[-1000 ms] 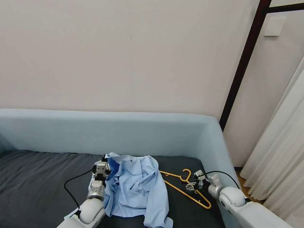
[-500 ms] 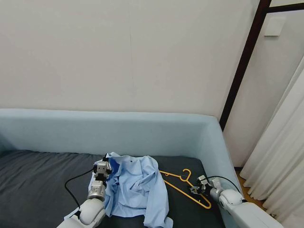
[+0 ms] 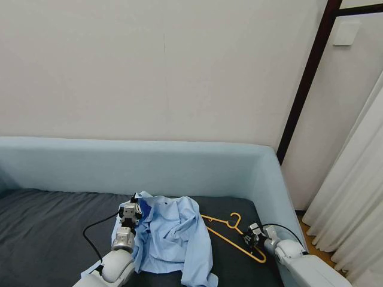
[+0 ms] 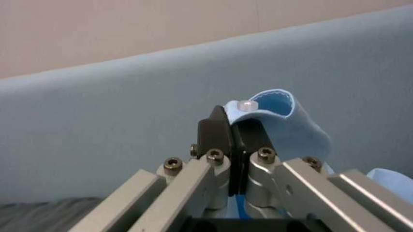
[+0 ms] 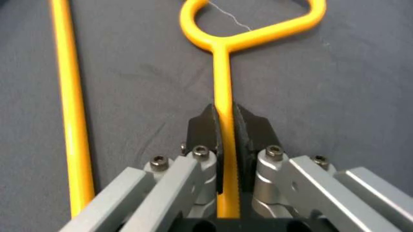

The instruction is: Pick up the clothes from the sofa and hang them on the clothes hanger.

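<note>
A light blue shirt (image 3: pixel 172 239) lies crumpled on the dark sofa seat (image 3: pixel 48 221). My left gripper (image 3: pixel 129 210) is at its left edge, shut on a fold of the shirt collar (image 4: pixel 274 104), and the left wrist view shows the cloth pinched between the black pads (image 4: pixel 223 140). An orange clothes hanger (image 3: pixel 230 234) lies flat on the seat to the shirt's right. My right gripper (image 3: pixel 252 232) is down at the hanger, and in the right wrist view its pads (image 5: pixel 208 130) are closed on the hanger's right shoulder beside the hook.
The pale blue sofa back (image 3: pixel 137 164) runs behind, and its right arm (image 3: pixel 269 191) stands close beside the hanger. A dark door frame (image 3: pixel 305 84) and white curtain (image 3: pixel 353 203) are to the right. Bare seat stretches to the left.
My right gripper has dropped down and a little right onto the hanger and shut on its right shoulder. The left gripper and shirt have stayed put.
</note>
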Robot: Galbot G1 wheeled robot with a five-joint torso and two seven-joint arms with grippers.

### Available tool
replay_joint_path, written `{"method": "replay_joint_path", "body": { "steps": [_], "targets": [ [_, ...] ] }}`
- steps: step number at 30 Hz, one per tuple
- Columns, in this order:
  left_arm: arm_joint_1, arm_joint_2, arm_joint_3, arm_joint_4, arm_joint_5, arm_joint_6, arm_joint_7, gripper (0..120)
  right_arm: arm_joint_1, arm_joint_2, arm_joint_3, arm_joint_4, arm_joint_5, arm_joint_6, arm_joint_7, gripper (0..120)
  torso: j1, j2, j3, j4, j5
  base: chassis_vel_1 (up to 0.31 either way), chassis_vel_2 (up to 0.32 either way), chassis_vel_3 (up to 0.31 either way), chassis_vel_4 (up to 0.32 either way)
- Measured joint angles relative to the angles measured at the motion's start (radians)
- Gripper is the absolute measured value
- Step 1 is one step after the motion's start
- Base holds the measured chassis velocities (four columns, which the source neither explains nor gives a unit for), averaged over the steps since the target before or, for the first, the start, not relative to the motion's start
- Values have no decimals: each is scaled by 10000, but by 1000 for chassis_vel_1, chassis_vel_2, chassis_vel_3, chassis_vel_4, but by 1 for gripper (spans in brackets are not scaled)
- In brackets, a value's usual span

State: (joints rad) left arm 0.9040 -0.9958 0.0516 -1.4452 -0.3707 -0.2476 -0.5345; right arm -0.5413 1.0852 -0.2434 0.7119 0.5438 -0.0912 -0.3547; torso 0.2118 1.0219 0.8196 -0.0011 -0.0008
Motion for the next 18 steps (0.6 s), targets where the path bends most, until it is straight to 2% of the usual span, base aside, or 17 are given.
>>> {"method": "replay_joint_path", "body": {
  "steps": [10, 18],
  "targets": [
    [62, 77, -38, -41, -25, 0, 5, 0, -188, -157, 304, 389, 14, 409, 348, 4, 0, -1, 0, -1, 2, 0, 0, 0, 0],
    [186, 157, -109, -99, -25, -16, 35, 0, 27, -343, 505, 1039, 1116, 779, 1450, 4, 0, -1, 0, 0, 1, 0, 0, 0, 0]
  ]
}}
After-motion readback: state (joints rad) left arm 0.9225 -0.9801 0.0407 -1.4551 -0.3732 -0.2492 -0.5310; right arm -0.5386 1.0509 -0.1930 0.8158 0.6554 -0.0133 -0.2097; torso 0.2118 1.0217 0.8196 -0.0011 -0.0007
